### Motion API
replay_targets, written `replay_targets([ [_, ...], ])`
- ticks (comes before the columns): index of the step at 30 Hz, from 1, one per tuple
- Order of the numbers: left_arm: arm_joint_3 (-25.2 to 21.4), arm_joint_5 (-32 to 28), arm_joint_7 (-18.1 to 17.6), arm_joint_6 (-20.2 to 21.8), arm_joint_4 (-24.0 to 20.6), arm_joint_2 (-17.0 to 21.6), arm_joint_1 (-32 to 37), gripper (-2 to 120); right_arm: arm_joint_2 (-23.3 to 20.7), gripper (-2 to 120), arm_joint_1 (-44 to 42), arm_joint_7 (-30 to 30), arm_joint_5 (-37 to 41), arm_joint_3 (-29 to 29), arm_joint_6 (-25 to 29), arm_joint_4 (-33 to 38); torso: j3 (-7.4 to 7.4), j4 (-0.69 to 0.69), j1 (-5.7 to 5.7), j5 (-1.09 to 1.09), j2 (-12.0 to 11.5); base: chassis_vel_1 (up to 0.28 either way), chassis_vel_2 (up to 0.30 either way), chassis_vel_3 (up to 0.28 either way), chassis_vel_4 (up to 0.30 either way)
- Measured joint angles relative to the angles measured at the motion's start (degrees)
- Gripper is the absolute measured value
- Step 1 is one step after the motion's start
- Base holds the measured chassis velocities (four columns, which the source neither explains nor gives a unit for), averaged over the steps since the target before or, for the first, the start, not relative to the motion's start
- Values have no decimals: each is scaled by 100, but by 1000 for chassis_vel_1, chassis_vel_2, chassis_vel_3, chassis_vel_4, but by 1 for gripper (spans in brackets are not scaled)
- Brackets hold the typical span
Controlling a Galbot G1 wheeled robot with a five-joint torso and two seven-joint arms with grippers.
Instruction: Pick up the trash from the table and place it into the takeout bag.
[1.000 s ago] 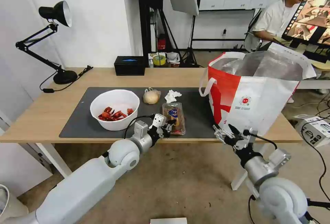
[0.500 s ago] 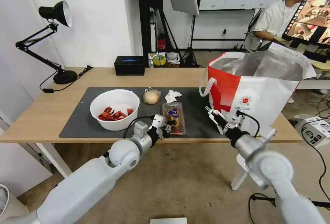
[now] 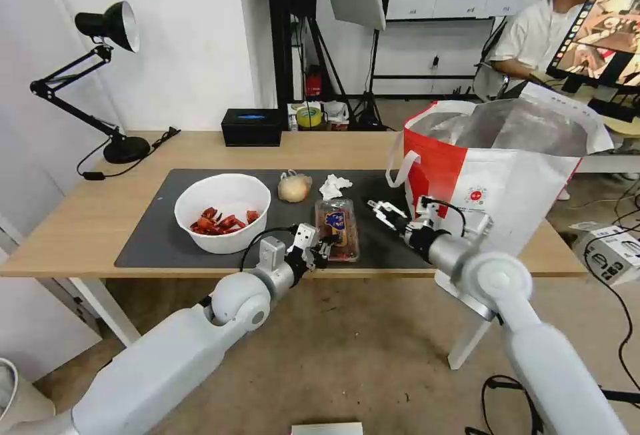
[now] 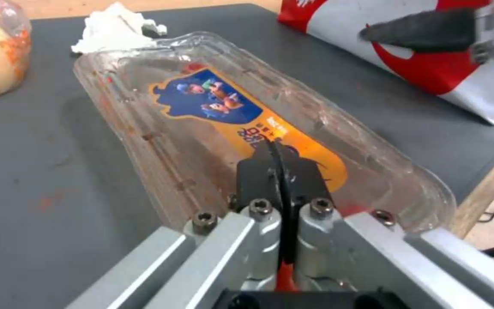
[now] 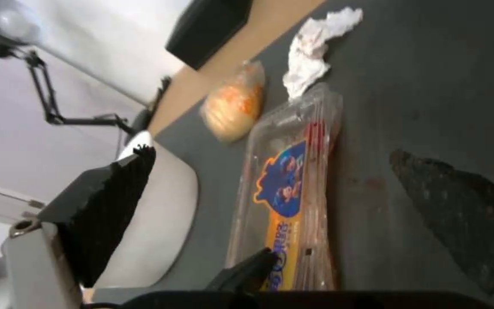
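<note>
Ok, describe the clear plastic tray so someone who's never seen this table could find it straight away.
On the wooden table lies a dark grey mat. The tray sits near the mat's front edge, between the white bowl and the takeout bag. It is the only see-through item, with a blue and orange label on its lid.

A white round bowl (image 3: 223, 211) holding red shell scraps sits on the left of the dark grey mat (image 3: 147, 235) that covers the light wooden table (image 3: 87, 218). To its right, farther back, lies a beige plastic-wrapped lump (image 3: 294, 187), with a crumpled white tissue (image 3: 334, 186) just beside it. Nearer, a clear hinged plastic tray (image 3: 337, 228) with a blue and orange label lies flat and closed. The white and red takeout bag (image 3: 493, 181) stands open at the table's right end, foil lining showing.
</note>
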Motion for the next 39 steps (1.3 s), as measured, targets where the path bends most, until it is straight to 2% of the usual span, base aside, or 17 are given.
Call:
replay_targets([
  [12,-44,-49,-111,-80,-39,56,83,0,293,100,750,561,78,-464,-489,-678,0,1,0,0,0,0,0,0,0],
  [19,-20,-106,-125,-80,-40,27,32,0,449,100,986,770,95,-647,-590,-950,1,0,0,1,0,0,0,0,0],
  [39,5,-131,-127,-93,-51,21,27,0,558,100,1222,906,313,-771,-800,-1137,0,0,0,1,0,0,0,0,0],
])
